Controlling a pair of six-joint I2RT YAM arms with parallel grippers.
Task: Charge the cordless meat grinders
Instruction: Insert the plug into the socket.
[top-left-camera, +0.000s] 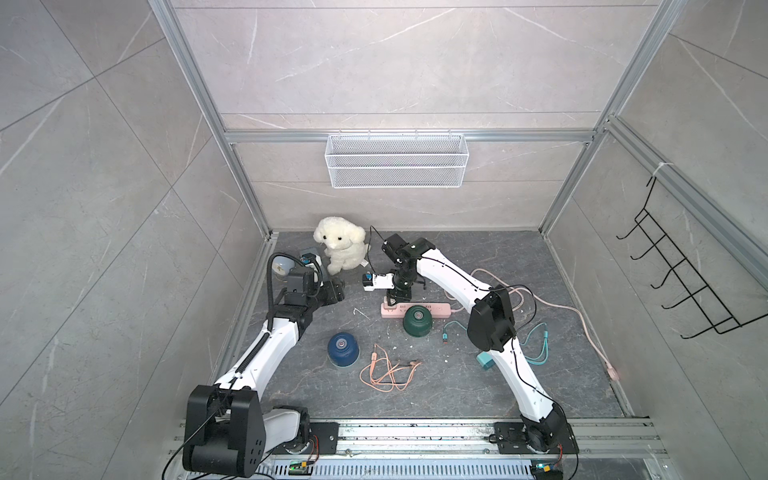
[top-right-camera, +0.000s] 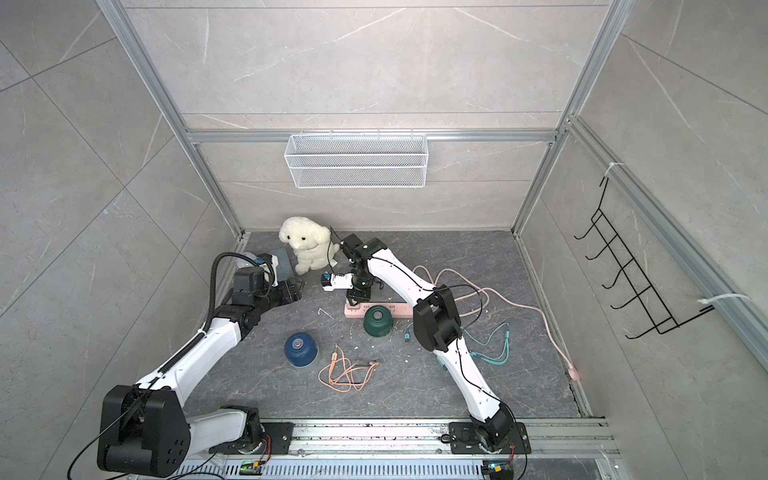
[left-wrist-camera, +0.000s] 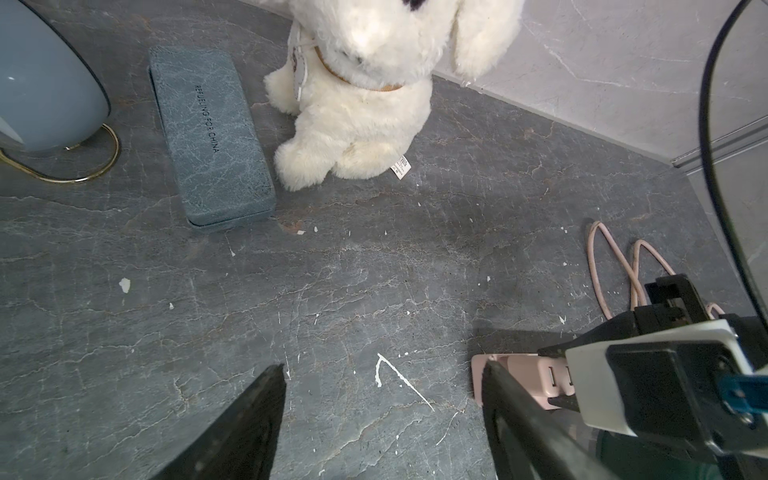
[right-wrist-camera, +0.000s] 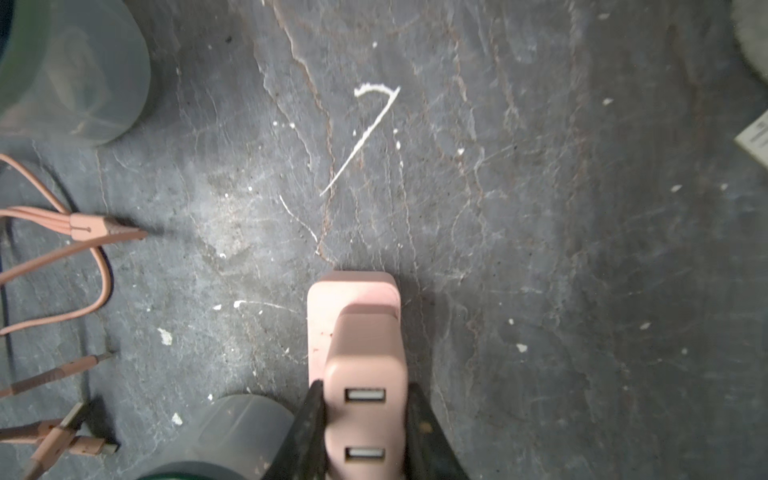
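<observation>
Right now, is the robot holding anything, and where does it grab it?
The right gripper pinches the pink two-port USB charger block by its two side faces. The left gripper holds nothing.

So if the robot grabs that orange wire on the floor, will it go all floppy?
Probably floppy: the orange wire lies in loose, tangled loops, so it would likely droop and dangle when lifted. It looks thin, so it is probably light. Its several plug ends might swing about or snag on each other.
</observation>
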